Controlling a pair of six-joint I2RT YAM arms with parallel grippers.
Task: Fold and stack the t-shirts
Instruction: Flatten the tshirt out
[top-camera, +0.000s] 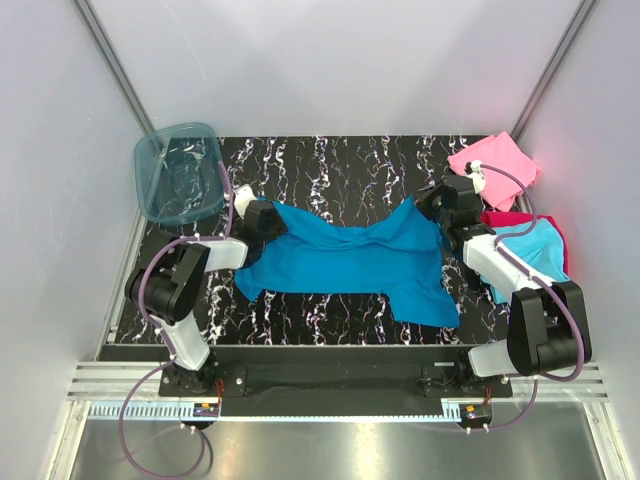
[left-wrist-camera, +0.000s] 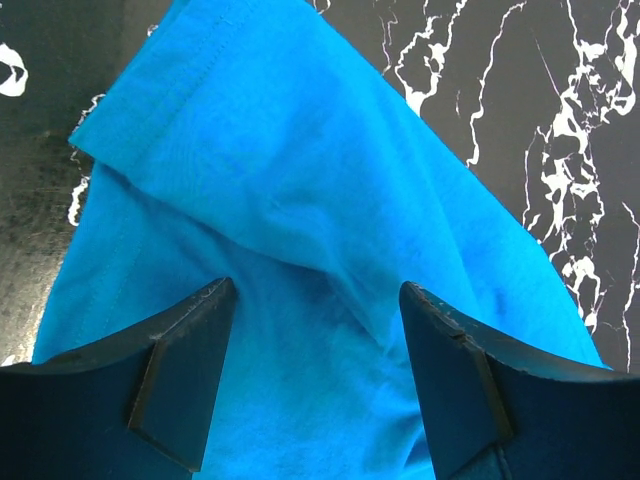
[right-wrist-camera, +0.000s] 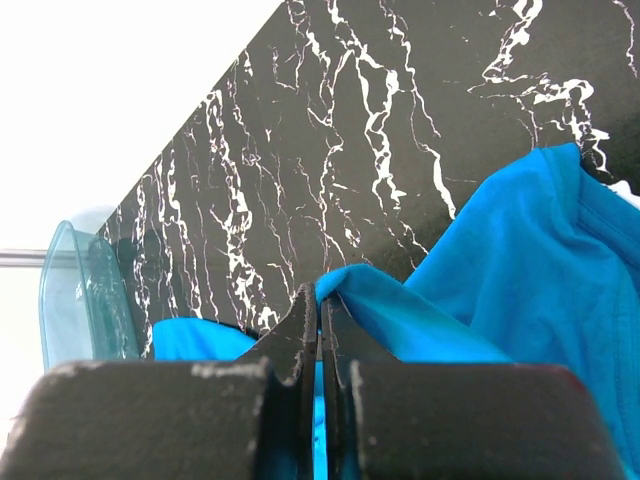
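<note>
While the left arm folds at the elbow and reaches inward, the left gripper (left-wrist-camera: 318, 300) hangs with its dark, flat-faced fingers spread wide over the left edge of the large teal-blue cloth t-shirt (top-camera: 350, 262). The right arm stretches forward from its base and bends in toward the middle. The right gripper (right-wrist-camera: 320, 300) has its scuffed black fingers pressed together, pinching a raised fold at the shirt's upper right corner. The shirt lies spread across the middle of the glossy black, white-veined marble-patterned bench (top-camera: 330, 160), soft and matte, creased into ridges near its centre, with a stitched hem showing in the left wrist view. A translucent blue plastic tub (top-camera: 180, 172) with rounded corners sits at the far left corner. On the right side lie three folded squares: a pink cloth t-shirt (top-camera: 495, 165) farthest back, then a magenta-red cloth t-shirt (top-camera: 505, 217), and a lighter cyan cloth t-shirt (top-camera: 535, 255) partly under the right arm.
</note>
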